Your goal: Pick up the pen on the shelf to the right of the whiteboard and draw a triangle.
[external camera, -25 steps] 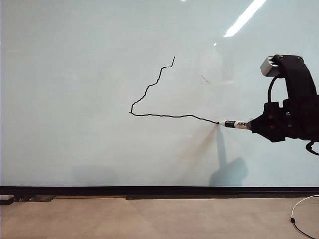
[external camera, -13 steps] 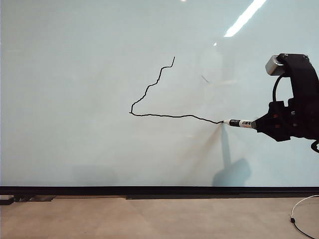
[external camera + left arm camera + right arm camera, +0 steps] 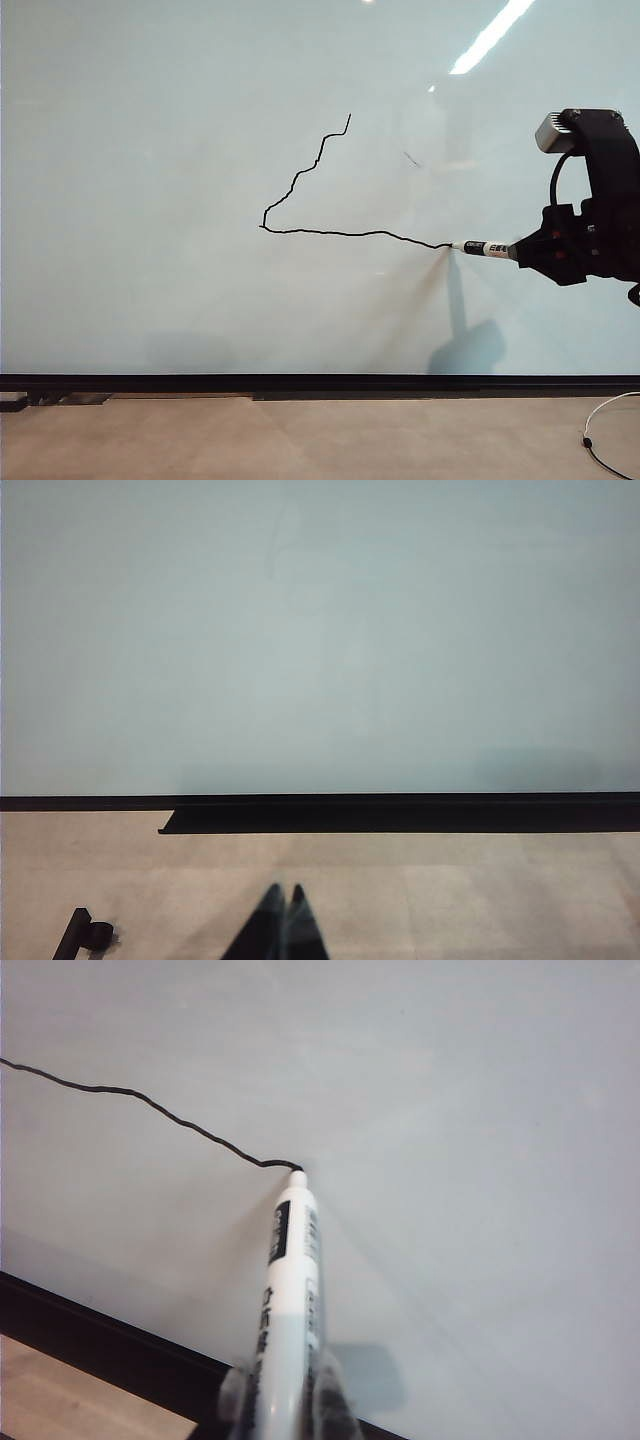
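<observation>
Rightward creeps the right gripper (image 3: 520, 251), jaws clamped on the pen (image 3: 482, 248), lengthening the triangle (image 3: 340, 233) baseline on the whiteboard (image 3: 150, 200); the pen lies level, tip pointing left. Left gripper (image 3: 282, 900), jaws shut and empty, idles low.

Not much else around here tbh. There's a beige table (image 3: 300, 440) running along the front, and a thin white cable (image 3: 600, 430) curls over its right corner with a little dark bead on it. Far left there's a small black bracket thing (image 3: 85, 932), maybe a clamp, hard to tell. Tiny dark scratch (image 3: 410, 158) up on the board too.
</observation>
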{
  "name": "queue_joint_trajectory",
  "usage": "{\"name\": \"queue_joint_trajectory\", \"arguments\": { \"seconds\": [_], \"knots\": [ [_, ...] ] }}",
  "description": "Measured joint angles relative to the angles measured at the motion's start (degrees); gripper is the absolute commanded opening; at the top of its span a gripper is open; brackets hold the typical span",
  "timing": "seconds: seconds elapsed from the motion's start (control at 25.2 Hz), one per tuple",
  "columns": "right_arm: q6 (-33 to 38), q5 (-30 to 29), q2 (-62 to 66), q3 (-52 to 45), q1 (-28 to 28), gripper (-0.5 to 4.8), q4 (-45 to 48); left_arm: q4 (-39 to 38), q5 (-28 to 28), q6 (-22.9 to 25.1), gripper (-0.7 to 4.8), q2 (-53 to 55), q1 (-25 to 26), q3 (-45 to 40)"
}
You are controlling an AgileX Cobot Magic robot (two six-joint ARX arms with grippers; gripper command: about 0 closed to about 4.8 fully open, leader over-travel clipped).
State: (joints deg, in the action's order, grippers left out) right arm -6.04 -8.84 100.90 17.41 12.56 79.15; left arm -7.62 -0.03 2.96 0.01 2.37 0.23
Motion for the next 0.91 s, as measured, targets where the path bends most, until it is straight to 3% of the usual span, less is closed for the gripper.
{"name": "queue_joint_trajectory", "arguments": {
  "seconds": [0.2,0.48,0.71,0.91],
  "knots": [
    [-0.4,0.2,-1.8,-1.0,1.2,-0.04,-0.1,0.0,0.0,0.0,-0.05,0.0,0.0,0.0],
    [-5.7,3.1,-13.9,-3.3,8.8,-0.04,0.1,0.0,0.0,0.0,-0.05,0.0,0.0,0.0],
    [-5.6,1.2,-15.0,4.4,11.0,-0.04,-4.7,0.0,0.0,0.0,-0.05,0.0,0.0,0.0],
    [-6.1,-0.2,-14.5,12.4,12.8,-0.04,-14.0,0.0,0.0,0.0,-0.05,0.0,0.0,0.0]
  ]
}}
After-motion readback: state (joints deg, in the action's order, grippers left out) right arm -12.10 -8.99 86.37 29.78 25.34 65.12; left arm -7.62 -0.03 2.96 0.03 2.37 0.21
